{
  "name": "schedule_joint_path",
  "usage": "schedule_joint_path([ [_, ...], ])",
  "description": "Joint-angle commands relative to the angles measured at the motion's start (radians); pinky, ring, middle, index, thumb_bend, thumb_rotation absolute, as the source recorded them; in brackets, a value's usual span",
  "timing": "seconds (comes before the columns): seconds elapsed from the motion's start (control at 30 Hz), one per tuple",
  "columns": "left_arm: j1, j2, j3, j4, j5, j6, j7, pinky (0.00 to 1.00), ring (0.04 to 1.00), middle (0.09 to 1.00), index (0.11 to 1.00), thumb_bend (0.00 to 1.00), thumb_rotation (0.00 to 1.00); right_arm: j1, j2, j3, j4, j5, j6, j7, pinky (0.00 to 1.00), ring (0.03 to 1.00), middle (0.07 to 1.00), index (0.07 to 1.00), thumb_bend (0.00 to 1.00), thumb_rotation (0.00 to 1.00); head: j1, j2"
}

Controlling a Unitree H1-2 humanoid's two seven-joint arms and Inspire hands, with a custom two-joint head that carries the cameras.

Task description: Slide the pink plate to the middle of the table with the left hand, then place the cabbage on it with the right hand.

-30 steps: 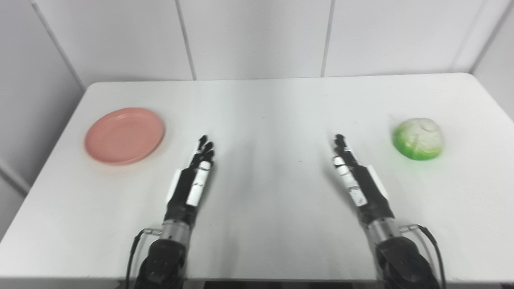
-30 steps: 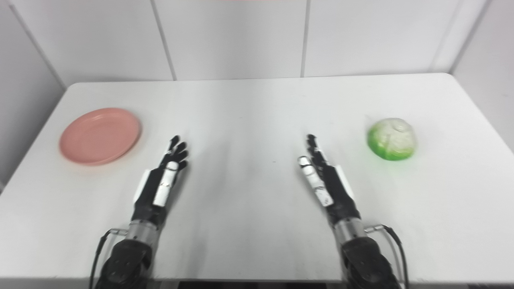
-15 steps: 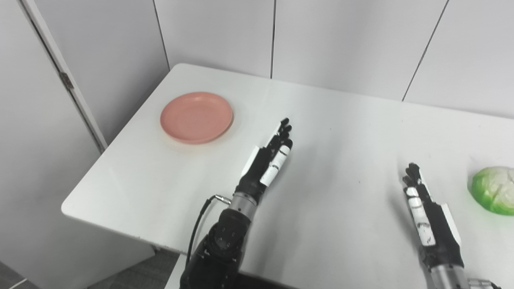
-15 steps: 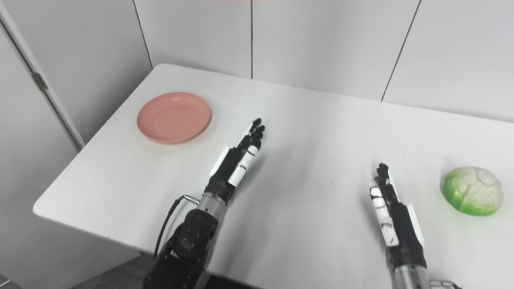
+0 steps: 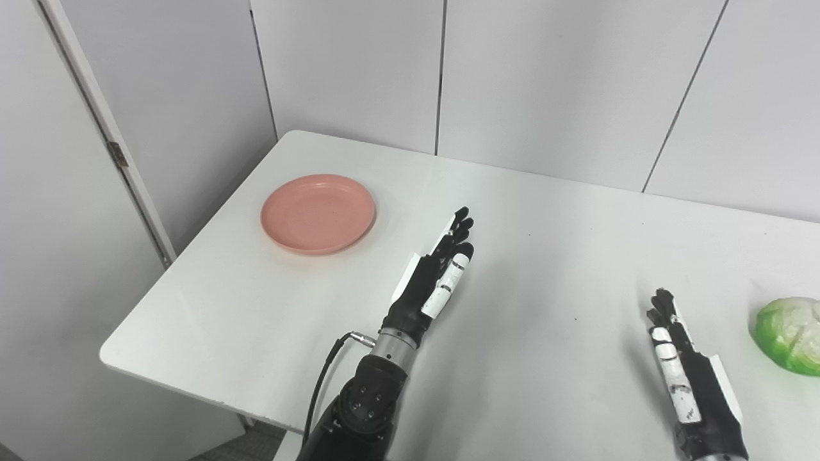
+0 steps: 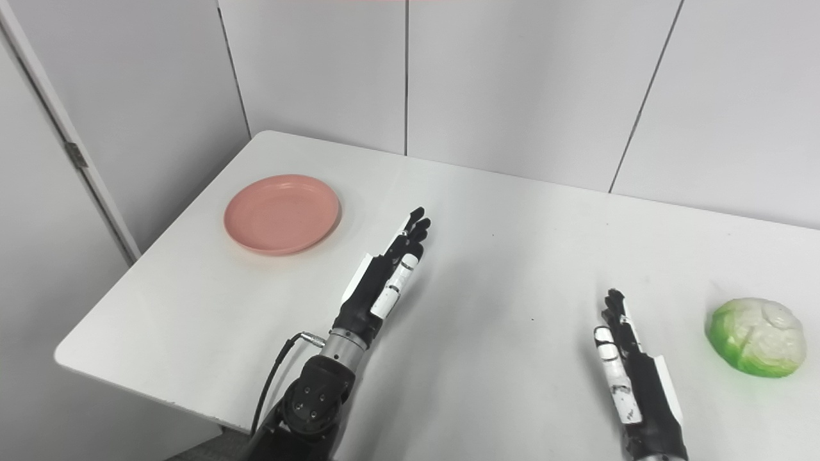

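Note:
The pink plate (image 5: 318,213) lies empty near the table's left end, toward the far side. My left hand (image 5: 437,273) is open with fingers stretched flat, held edge-up just right of and nearer than the plate, apart from it. The green and white cabbage (image 6: 756,337) sits at the right of the table, cut off by the frame's edge in the left eye view (image 5: 792,333). My right hand (image 6: 630,376) is open, fingers straight, left of the cabbage and apart from it.
The white table (image 5: 551,269) ends at a rounded left corner (image 5: 112,352) with a drop to the floor beyond. Grey wall panels (image 5: 544,83) stand behind it. A cable (image 5: 323,378) loops at my left wrist.
The camera has turned left and tilted, so the whole picture shifted. The hands, plate and cabbage hold about the same places on the table.

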Motion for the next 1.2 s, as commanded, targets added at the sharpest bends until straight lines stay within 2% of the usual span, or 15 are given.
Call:
schedule_joint_path([
  [0.0,0.076,0.001,-0.001,0.089,-0.007,-0.017,0.011,0.96,0.967,0.968,0.959,0.42,1.0,0.001,0.01,0.001,0.019,0.009,-0.045,-0.005,1.0,1.0,1.0,1.0,0.15,1.0,0.001,0.0],
  [0.33,0.093,0.003,0.001,-0.011,-0.027,0.022,-0.013,0.96,0.966,0.972,0.958,0.41,1.0,-0.002,0.03,-0.002,0.025,0.029,-0.035,0.001,1.0,1.0,1.0,1.0,0.16,1.0,0.006,-0.002],
  [0.57,0.089,0.019,-0.012,-0.146,-0.024,0.13,-0.047,0.97,0.97,0.974,0.968,0.44,1.0,-0.004,0.037,0.003,0.029,0.025,-0.042,-0.002,1.0,1.0,1.0,1.0,0.17,1.0,0.003,0.003],
  [0.7,0.081,0.028,-0.017,-0.239,-0.023,0.185,-0.066,0.96,0.973,0.973,0.964,0.39,1.0,-0.007,0.037,0.006,0.041,0.019,-0.063,-0.005,1.0,1.0,1.0,1.0,0.18,1.0,0.001,0.007],
  [0.8,0.059,0.03,-0.004,-0.291,-0.039,0.188,-0.068,0.94,0.958,0.96,0.951,0.39,1.0,-0.01,0.039,0.007,0.044,0.019,-0.065,-0.004,1.0,1.0,1.0,1.0,0.17,1.0,-0.004,0.013],
  [0.87,0.042,0.037,0.004,-0.317,-0.046,0.197,-0.072,0.95,0.953,0.957,0.949,0.45,1.0,-0.011,0.04,0.006,0.047,0.018,-0.063,-0.006,1.0,1.0,1.0,1.0,0.18,1.0,-0.003,0.014],
  [1.0,0.007,0.06,0.019,-0.373,-0.04,0.202,-0.072,0.93,0.943,0.952,0.947,0.47,1.0,-0.015,0.038,0.005,0.059,0.016,-0.069,-0.007,1.0,1.0,1.0,1.0,0.18,1.0,0.001,0.016],
  [1.17,-0.037,0.092,0.035,-0.457,-0.039,0.251,-0.078,0.94,0.952,0.967,0.959,0.5,1.0,-0.019,0.036,0.003,0.063,0.018,-0.069,-0.007,1.0,1.0,1.0,1.0,0.16,1.0,0.011,0.018],
])
